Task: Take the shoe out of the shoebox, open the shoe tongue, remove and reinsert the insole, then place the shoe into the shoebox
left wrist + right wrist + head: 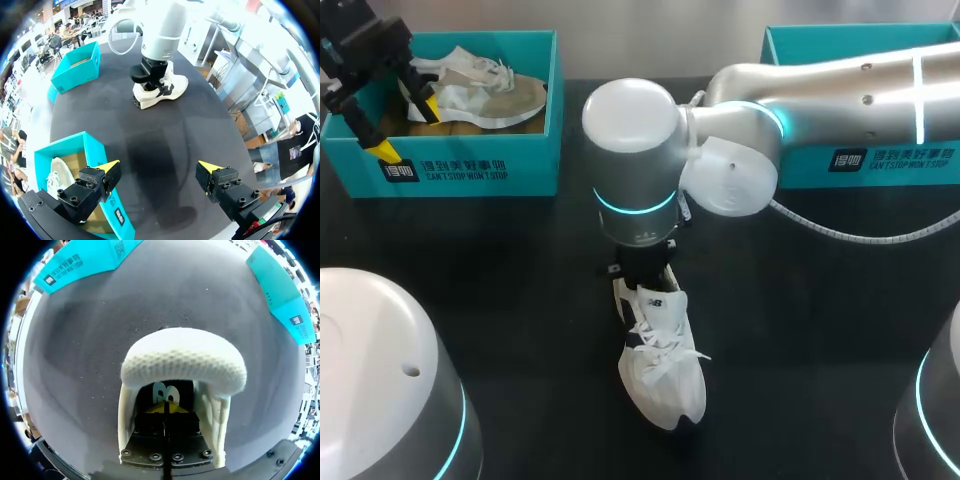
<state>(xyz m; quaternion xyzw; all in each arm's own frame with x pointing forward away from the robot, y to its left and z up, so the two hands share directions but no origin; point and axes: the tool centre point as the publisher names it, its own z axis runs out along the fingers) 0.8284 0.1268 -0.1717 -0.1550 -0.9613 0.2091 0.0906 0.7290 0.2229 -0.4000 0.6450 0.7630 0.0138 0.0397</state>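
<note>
The right fingers were seen pressed together, tip against tip, and sunk inside the shoe through its opening. Whether anything was pinched between them could not be told. The shoe's white walls stood close on both sides of the fingers, and a white knit part of it arched just ahead of the tips. Past that arch the dark counter was seen.

From the head view, the shoe was seen standing on its sole on the counter. Its laces were loose, and the right arm was planted straight down over its heel end.

The left fingers were held wide apart with nothing between them. One finger was placed over the wall of a teal box, the other over bare counter. A second shoe was seen lying inside that box, just beside the nearer finger. In the head view the same fingers were seen over the box's end, near the second shoe.

Well ahead of the left fingers the shoe was seen on the counter, with the right arm set into it. Farther ahead and to one side a far box was seen open, well apart from the shoe. In the head view the far box was partly hidden behind the right arm.
</note>
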